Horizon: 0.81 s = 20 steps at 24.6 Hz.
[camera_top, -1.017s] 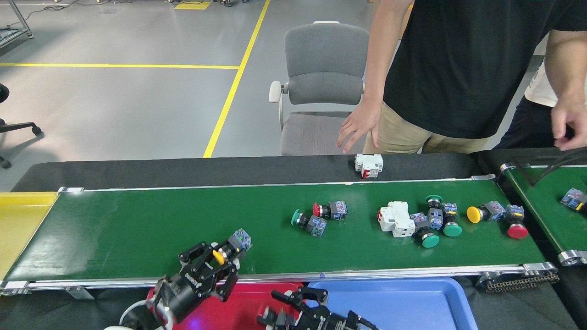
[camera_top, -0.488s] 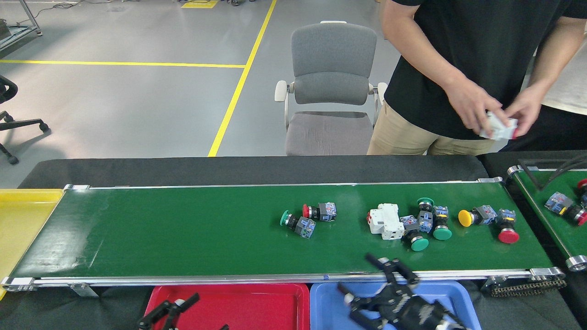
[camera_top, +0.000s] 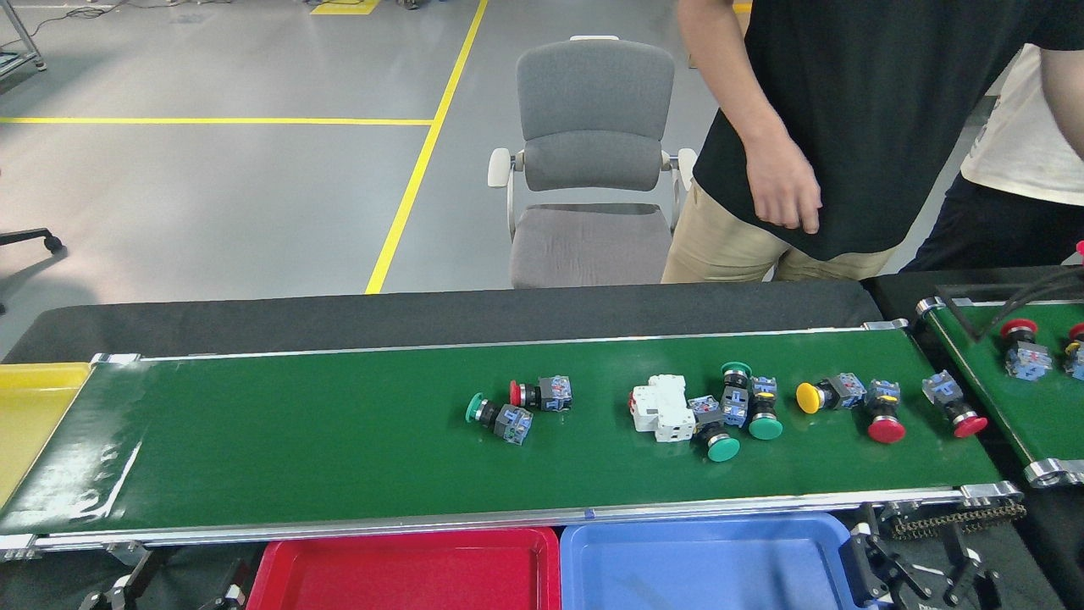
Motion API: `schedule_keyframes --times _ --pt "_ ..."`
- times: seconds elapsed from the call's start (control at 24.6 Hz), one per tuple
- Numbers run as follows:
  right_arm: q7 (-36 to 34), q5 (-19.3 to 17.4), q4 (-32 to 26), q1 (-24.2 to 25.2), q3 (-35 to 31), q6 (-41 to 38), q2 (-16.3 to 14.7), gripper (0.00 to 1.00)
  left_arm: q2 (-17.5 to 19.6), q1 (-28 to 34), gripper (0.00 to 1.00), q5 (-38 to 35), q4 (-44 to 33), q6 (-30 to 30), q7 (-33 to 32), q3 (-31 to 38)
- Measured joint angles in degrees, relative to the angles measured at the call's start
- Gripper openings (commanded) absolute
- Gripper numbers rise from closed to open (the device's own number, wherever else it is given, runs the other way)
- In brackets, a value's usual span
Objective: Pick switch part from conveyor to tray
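Here the switch parts lie on the conveyor (camera_top: 296, 449), all on its right half. A green-capped push button (camera_top: 498, 415) and a red-capped push button (camera_top: 542, 394) touch each other near the middle of the belt, clear of both side rails. To the right of them a white circuit breaker (camera_top: 662, 407) lies against a tight cluster of green push buttons (camera_top: 738, 411). Further right along the belt come a yellow-capped push button (camera_top: 826, 394), a red mushroom button (camera_top: 883, 413) just beside it, and one more red button (camera_top: 957, 405) close to the right end roller.

The left half of the conveyor is bare green belt, so the open room is there, up to the yellow bin (camera_top: 30, 415) at its left end. Below the near rail of the conveyor stand a red tray (camera_top: 406, 572) and a blue tray (camera_top: 703, 563), side by side and touching, both with nothing inside.

The right gripper (camera_top: 919, 572) shows at the bottom edge, right of the blue tray and below the conveyor's right corner; its two dark fingers stand apart and hold nothing. Of the left gripper (camera_top: 161, 585) only dark parts show at the bottom edge, left of the red tray, and I cannot tell how its jaws stand.

Behind the far rail of the conveyor a person (camera_top: 847, 127) stands, one hand (camera_top: 783, 191) hanging free above the black table edge. A grey office chair (camera_top: 589, 161) is to that person's side. A second belt (camera_top: 1008, 373) with more buttons starts at the conveyor's right end.
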Motion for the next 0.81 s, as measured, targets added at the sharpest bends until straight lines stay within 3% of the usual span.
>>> schedule_keyframes --times 0.12,0.24,0.49,0.61,0.81 --pt "-0.25 0.22 0.01 -0.74 2.82 0.35 -1.48 0.98 -0.62 -0.55 1.00 0.00 -0.11 0.18 -0.24 -0.54" --pt "-0.47 1.51 -0.01 -3.30 11.82 0.77 -2.56 0.98 -0.64 -3.58 1.00 -0.22 -0.13 0.27 -0.48 -2.52" --pt "3.20 9.88 1.86 -9.78 22.85 5.16 -1.29 0.98 -0.38 -13.32 1.00 -2.44 0.77 -0.12 -3.56 -12.70" --pt "4.55 10.52 4.96 -13.07 29.50 9.71 -0.84 0.98 -1.25 -17.91 1.00 -5.71 4.00 -0.19 -5.89 -16.84" --pt "6.94 10.59 10.51 -20.10 38.63 16.77 -0.65 0.98 -5.95 -23.31 1.00 -11.27 12.30 0.81 -7.12 -17.59"
